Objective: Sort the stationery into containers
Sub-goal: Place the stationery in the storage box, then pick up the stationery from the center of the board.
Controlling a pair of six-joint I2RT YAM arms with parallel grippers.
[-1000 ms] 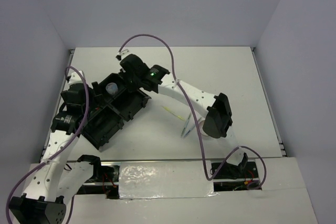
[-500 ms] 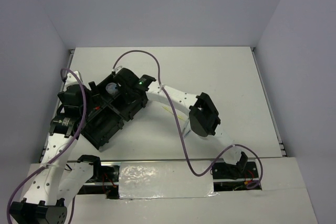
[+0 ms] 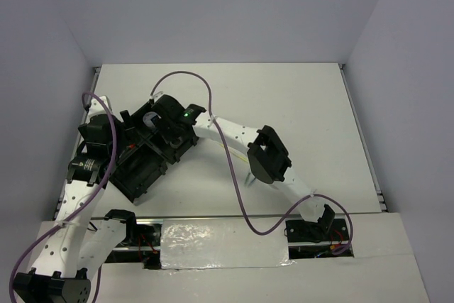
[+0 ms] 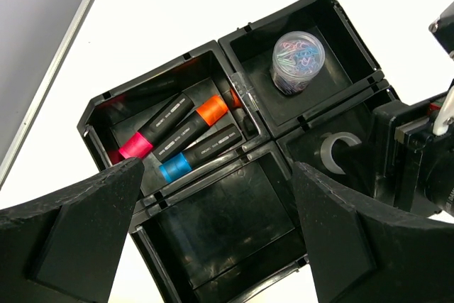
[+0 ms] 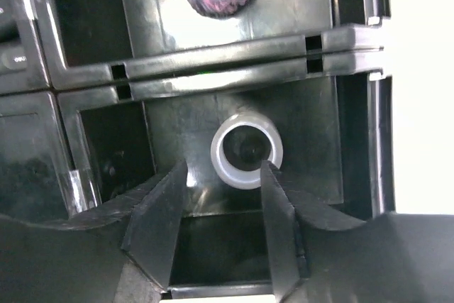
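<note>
Right gripper (image 5: 221, 169), jaws apart and straddling the small translucent white ring (image 5: 246, 150) lying flat in the centre-frame compartment of the black plastic organiser tray (image 5: 234, 69), should lift straight up, clear of ring and walls; left gripper (image 4: 216, 168) hangs spread wide.

The tray (image 4: 220, 218) is glossy black throughout. In one of its compartments lie three black highlighters with small pale lettering: one (image 4: 156, 125) banded pink, one (image 4: 195, 122) banded orange, one (image 4: 202, 152) banded blue. In the next compartment the clear cup (image 4: 298, 62) shows a tangle of pastel pink, blue, green and purple. Another compartment holds a milky, translucent ring (image 5: 246, 151). Under the tray the table (image 3: 298, 104) is plain white. Over the tray, the arms (image 3: 230, 133) are white with black joints, a green light (image 3: 186, 113) and purple cables (image 3: 183, 72).
</note>
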